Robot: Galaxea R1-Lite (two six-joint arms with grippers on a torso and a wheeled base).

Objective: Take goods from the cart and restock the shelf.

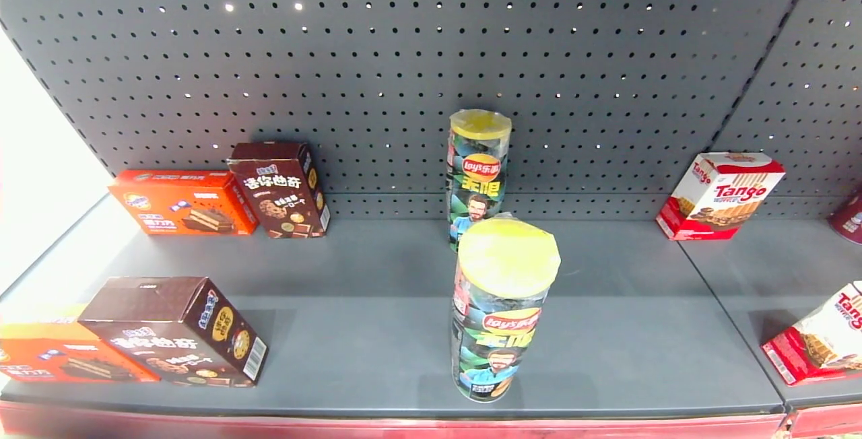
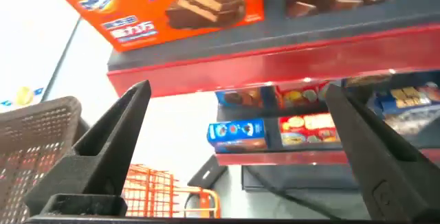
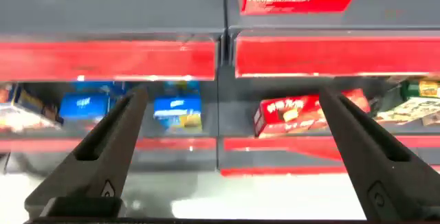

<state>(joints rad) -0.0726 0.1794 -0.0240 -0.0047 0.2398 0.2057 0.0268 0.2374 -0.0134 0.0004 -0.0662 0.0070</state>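
Two tall chip cans with yellow lids stand upright on the grey shelf: one near the front, one behind it by the pegboard. Orange and brown biscuit boxes sit at the back left and at the front left. My left gripper is open with nothing between its fingers, below the shelf's red front edge, under an orange box. My right gripper is open and empty too, facing the red shelf edges.
Red-and-white wafer boxes stand on the adjoining shelf at the right. Lower shelves hold blue and red packs. A grey basket and an orange cart frame lie near the left gripper.
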